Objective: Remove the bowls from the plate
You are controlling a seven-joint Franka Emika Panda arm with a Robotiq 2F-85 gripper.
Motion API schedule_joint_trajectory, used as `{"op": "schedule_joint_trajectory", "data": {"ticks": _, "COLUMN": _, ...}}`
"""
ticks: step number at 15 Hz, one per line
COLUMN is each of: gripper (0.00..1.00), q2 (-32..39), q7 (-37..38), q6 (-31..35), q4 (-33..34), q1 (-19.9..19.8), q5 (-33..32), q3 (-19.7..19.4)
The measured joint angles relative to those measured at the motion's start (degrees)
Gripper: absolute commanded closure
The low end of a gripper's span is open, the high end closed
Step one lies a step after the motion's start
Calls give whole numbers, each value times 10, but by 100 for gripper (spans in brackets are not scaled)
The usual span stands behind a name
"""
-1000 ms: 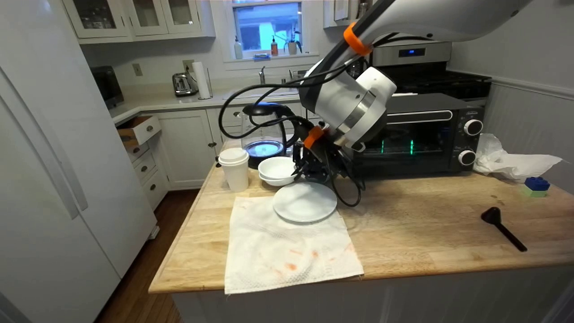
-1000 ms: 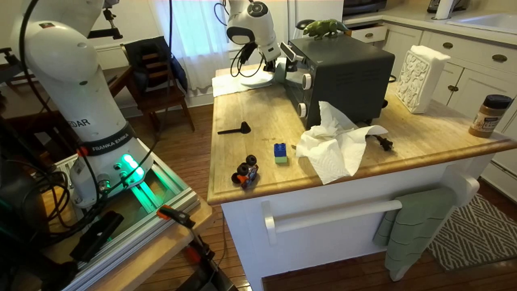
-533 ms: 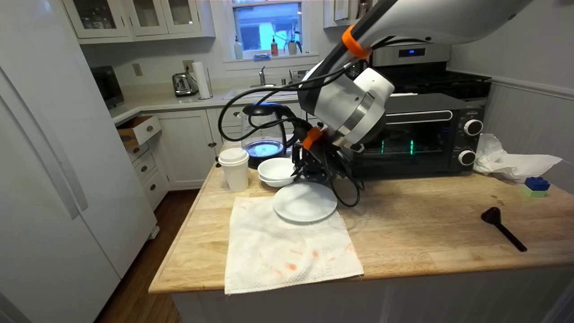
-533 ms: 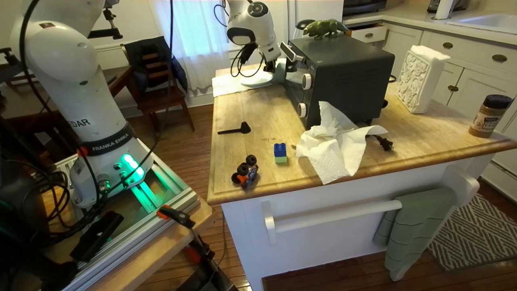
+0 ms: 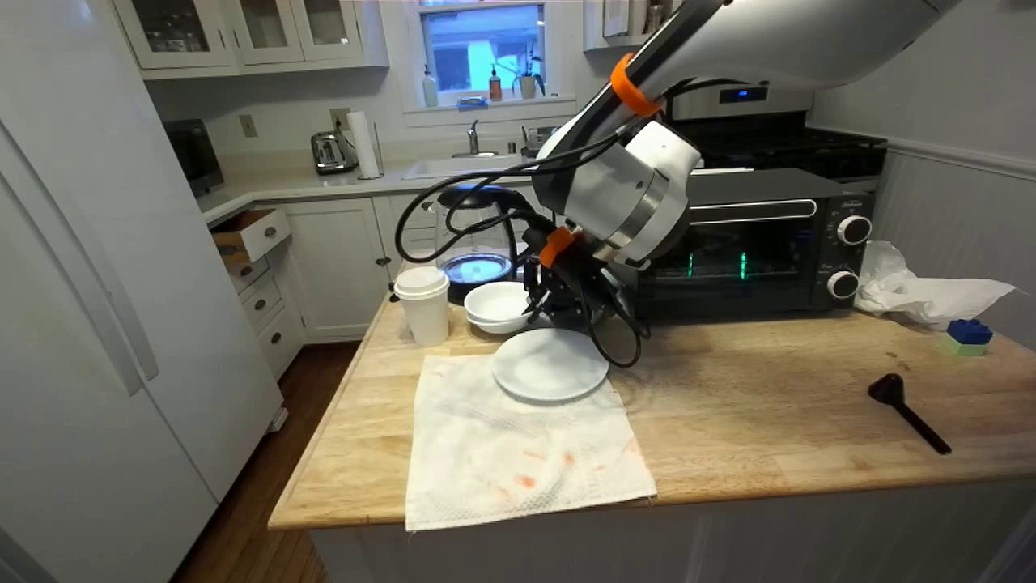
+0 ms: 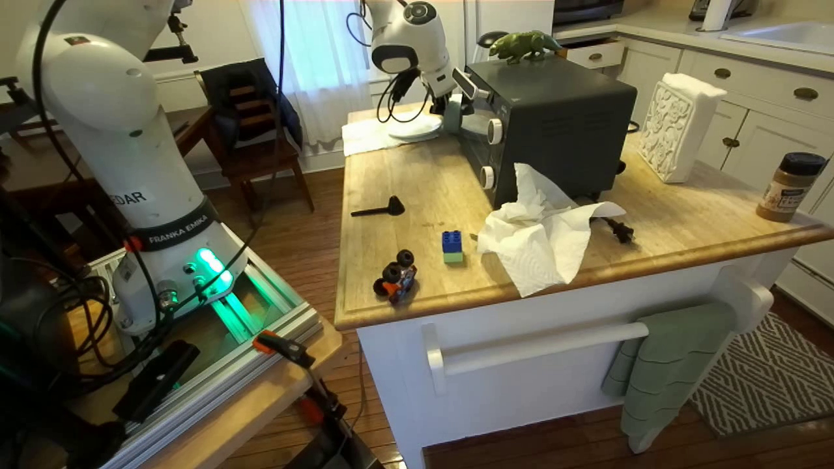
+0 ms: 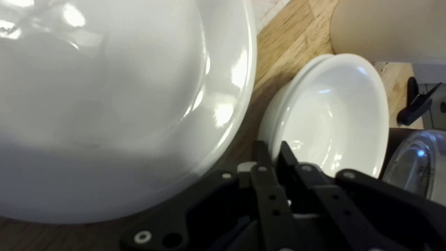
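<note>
Tabletop (image 5: pixel 753 413): wood; plate (image 5: pixel 550 366) at left, overlapping the cloth (image 5: pixel 526 461).
Bowls (image 5: pixel 495 306): stacked, off the plate, just past its far left edge, right of the cup (image 5: pixel 424 312).
End effector (image 7: pixel 274 153): clenched on their right rim; one or both, unclear.
Risk: so one-sided a pinch might let the lower bowl slip; swinging left could knock the cup.
</note>
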Motion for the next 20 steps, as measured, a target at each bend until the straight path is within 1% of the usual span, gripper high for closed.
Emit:
{"op": "schedule_joint_trajectory", "data": {"ticks": 4, "gripper": 97, "q2": 16, "q7": 42, "q6": -1, "q4": 23, "q1": 11, "q5": -37, "q3": -9}}
{"op": "schedule_joint_trajectory", "data": {"ticks": 6, "gripper": 97, "q2": 21, "q7": 59, "q6": -6, "q4": 32, "q1": 23, "q5": -51, "q3": -22}}
{"op": "schedule_joint_trajectory", "data": {"ticks": 9, "gripper": 97, "q2": 24, "q7": 83, "q6": -8, "q4": 36, "q1": 30, "q5": -81, "q3": -28}}
{"op": "schedule_joint_trajectory", "data": {"ticks": 10, "gripper": 65, "q2": 24, "q7": 87, "q6": -8, "q4": 36, "q1": 30, "q5": -87, "q3": -28}}
{"op": "schedule_joint_trajectory", "data": {"ticks": 11, "gripper": 64, "q2": 24, "q7": 88, "q6": -8, "q4": 36, "q1": 30, "q5": -92, "q3": -28}}
{"op": "schedule_joint_trajectory", "data": {"ticks": 12, "gripper": 59, "q2": 24, "q7": 90, "q6": -8, "q4": 36, "q1": 29, "q5": -98, "q3": -28}}
{"op": "schedule_joint_trajectory", "data": {"ticks": 20, "gripper": 2, "q2": 25, "q7": 90, "q6": -8, "q4": 40, "q1": 25, "q5": -109, "q3": -28}}
